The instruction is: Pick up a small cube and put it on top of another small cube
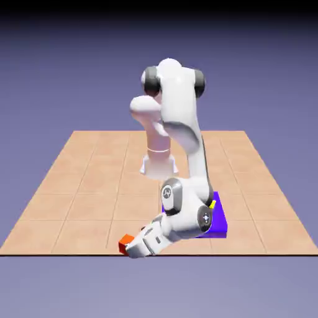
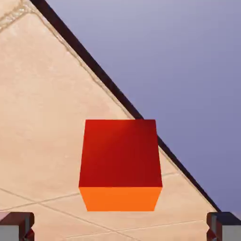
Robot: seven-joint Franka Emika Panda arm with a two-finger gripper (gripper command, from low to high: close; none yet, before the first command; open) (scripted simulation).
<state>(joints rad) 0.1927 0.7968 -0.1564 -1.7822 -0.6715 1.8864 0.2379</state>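
My pincer [image 2: 120, 226] stands wide apart, with one grey fingertip [image 2: 16, 225] at the hand view's lower left corner and the other at its lower right, and nothing is clamped between them. The small cube [image 2: 120, 164] sits in the gap ahead of them, touching neither, in the lower middle of that frame. In the exterior view my pincer [image 1: 133, 247] is low at the lower middle of the frame, at the desk's [image 1: 74, 186] near edge, with my arm folded steeply down over it from the upper middle.

Only the hand view shows the cube whole: a dark red face above a bright orange one, plain, close to the desk edge that crosses the frame diagonally. Only the exterior view shows a blue-violet slab [image 1: 217, 222] and a sliver of yellow [image 1: 213, 204] behind my forearm.
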